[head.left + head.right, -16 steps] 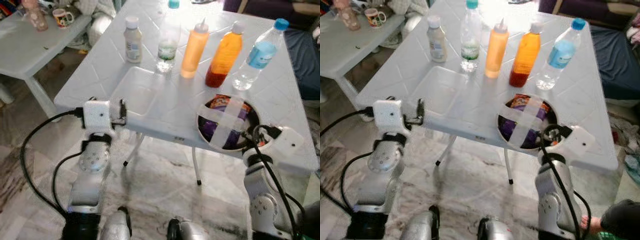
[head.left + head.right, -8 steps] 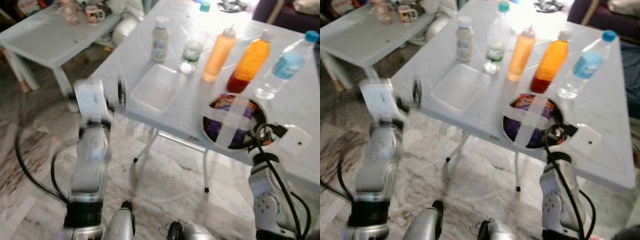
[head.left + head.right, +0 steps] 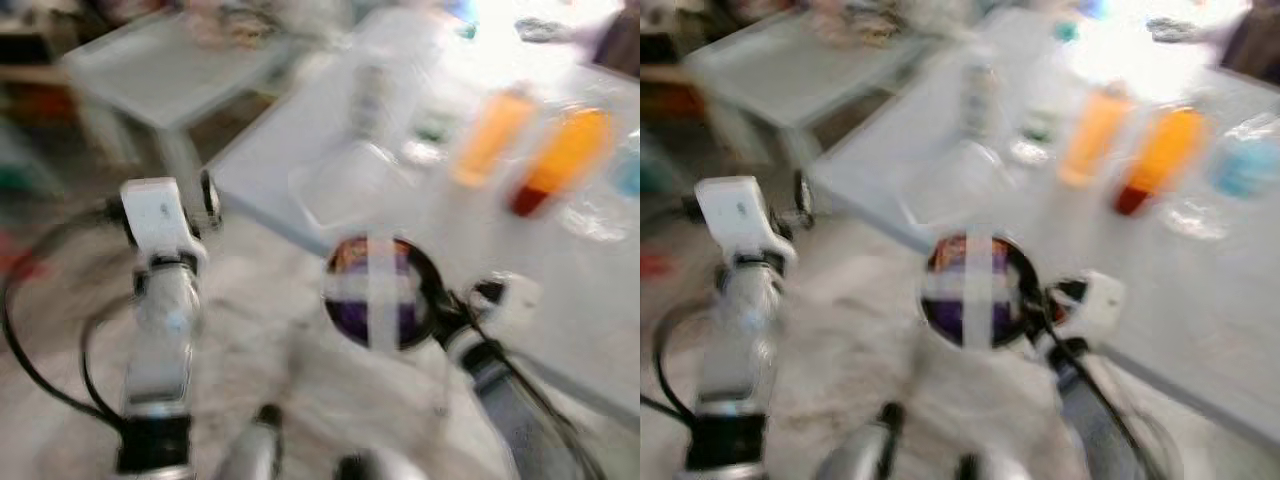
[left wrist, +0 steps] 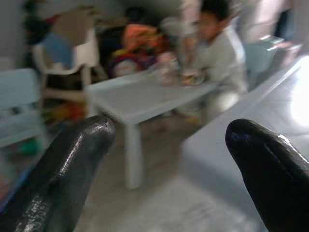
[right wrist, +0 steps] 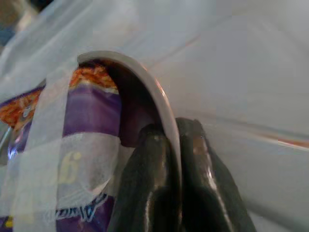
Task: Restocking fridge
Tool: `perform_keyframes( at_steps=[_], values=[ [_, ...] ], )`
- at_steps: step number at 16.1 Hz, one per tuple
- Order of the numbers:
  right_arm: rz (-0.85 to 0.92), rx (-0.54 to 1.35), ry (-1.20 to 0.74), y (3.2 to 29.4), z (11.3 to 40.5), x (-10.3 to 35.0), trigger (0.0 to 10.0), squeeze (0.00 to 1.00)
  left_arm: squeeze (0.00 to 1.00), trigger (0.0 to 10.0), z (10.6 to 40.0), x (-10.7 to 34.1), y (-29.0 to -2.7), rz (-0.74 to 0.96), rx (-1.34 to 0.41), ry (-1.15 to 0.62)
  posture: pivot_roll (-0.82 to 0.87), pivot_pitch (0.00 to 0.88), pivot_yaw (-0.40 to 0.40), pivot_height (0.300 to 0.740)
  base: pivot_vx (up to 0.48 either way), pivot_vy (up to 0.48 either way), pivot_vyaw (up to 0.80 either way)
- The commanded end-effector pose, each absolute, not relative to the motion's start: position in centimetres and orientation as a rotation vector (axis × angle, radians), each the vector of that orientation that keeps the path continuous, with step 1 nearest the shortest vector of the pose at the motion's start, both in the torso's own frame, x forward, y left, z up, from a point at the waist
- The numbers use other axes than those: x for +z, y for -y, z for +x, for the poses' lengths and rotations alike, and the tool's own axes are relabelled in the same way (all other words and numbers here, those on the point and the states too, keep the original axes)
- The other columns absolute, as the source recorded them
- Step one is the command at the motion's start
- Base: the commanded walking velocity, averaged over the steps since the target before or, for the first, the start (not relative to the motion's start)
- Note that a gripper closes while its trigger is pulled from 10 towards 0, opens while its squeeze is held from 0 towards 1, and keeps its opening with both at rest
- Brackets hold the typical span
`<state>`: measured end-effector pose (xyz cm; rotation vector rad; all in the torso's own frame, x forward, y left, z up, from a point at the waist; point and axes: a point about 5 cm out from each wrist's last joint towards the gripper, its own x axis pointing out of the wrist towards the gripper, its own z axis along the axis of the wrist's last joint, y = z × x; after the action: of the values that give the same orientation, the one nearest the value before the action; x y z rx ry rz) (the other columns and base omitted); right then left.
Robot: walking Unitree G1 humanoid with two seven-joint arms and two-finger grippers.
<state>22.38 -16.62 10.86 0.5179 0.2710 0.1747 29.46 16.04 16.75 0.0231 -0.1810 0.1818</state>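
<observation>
Right gripper (image 5: 171, 145) is clamped on the rim of a bowl (image 5: 145, 82), one black finger inside the wall and one outside, pinching it tight. The bowl (image 3: 378, 293) holds a purple and orange packet (image 5: 91, 111) and has pale tape (image 5: 53, 145) crossed over its mouth. In the head views the bowl is held up at the near edge of the big white table (image 3: 300, 170), seemingly off its surface, though heavy blur makes that hard to judge. The right arm (image 3: 520, 400) runs down from it toward the bottom of the picture.

Left gripper (image 4: 169, 159) is spread wide and holds nothing, with both black fingers (image 4: 72, 164) well apart. In the head views the left gripper (image 3: 208, 198) sits beside the table's near left corner, apart from it, with the silver left arm (image 3: 160, 340) upright below.

On the table behind the bowl: a clear tray (image 3: 350, 185), an orange bottle (image 3: 490, 135), a darker orange-red bottle (image 3: 558, 160), a bottle with a blue label (image 3: 1245, 165) and a pale small bottle (image 3: 370, 90), all smeared by blur. A second, smaller white table (image 4: 140, 96) stands further left, with a person (image 4: 217, 53) sitting at it.
</observation>
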Motion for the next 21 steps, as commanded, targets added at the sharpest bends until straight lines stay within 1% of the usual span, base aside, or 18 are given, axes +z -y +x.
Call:
perform_keyframes(
  at_steps=[1,4,7,9,10,11,12,14,15,16,18,21],
  values=[
    [0.529,0.215,-0.337,16.4,21.4,10.1,10.0,0.0,0.0,10.0,29.4,16.9,-16.0,0.034,0.186,0.184,0.05,0.175,-0.056,0.74,0.0,0.0,0.8],
    [0.502,0.306,-0.41,16.5,19.3,9.3,10.0,0.0,0.0,10.0,29.3,16.6,-15.8,0.034,0.182,0.176,0.05,0.174,-0.058,0.74,0.0,0.0,0.8],
    [0.501,0.335,-0.426,16.4,19.3,9.0,10.0,0.0,0.0,10.0,29.2,16.3,-15.7,0.036,0.173,0.165,0.04,0.17,-0.056,0.74,0.0,0.0,0.8],
    [0.485,0.39,-0.396,15.7,20.3,9.3,10.0,0.0,0.0,10.0,29.0,15.4,-16.1,0.059,0.198,0.137,0.05,0.168,-0.054,0.74,0.0,0.0,0.8],
    [0.452,0.373,-0.338,15.7,21.6,9.7,10.0,0.0,0.0,10.0,28.7,14.5,-16.4,0.087,0.203,0.108,0.06,0.164,-0.055,0.74,0.0,0.0,0.8],
    [0.429,0.346,-0.304,15.9,22.1,9.9,10.0,0.0,0.0,10.0,28.5,14.0,-16.6,0.09,0.209,0.096,0.07,0.166,-0.067,0.74,0.0,0.0,0.8],
    [0.453,0.243,-0.233,16.6,23.5,10.0,10.0,0.0,0.0,10.0,27.6,12.6,-16.8,0.117,0.205,0.068,0.09,0.158,-0.075,0.74,0.0,0.0,0.78],
    [0.426,0.214,-0.212,16.4,24.0,9.9,10.0,0.0,0.0,10.0,27.0,11.5,-17.7,0.097,0.263,0.021,0.09,0.156,-0.076,0.74,0.0,0.0,0.78],
    [0.414,0.201,-0.199,16.1,24.5,9.9,10.0,0.0,0.0,10.0,26.3,10.8,-18.1,0.106,0.269,0.004,0.12,0.135,-0.088,0.74,0.0,0.0,0.78],
    [0.399,0.21,-0.18,15.6,25.3,10.1,10.0,0.0,0.0,10.0,25.7,10.1,-18.7,0.129,0.269,-0.012,0.13,0.122,-0.096,0.74,0.0,0.0,0.78],
    [0.383,0.224,-0.158,15.0,27.0,10.2,10.0,0.0,0.0,10.0,25.3,8.9,-19.6,0.172,0.303,-0.044,0.18,0.105,-0.118,0.74,0.0,0.0,0.78],
    [0.375,0.269,-0.126,14.2,28.5,10.9,10.0,0.0,0.0,10.0,25.6,9.1,-19.7,0.186,0.314,-0.035,0.24,0.112,-0.125,0.74,0.0,0.0,0.78]
  ],
)
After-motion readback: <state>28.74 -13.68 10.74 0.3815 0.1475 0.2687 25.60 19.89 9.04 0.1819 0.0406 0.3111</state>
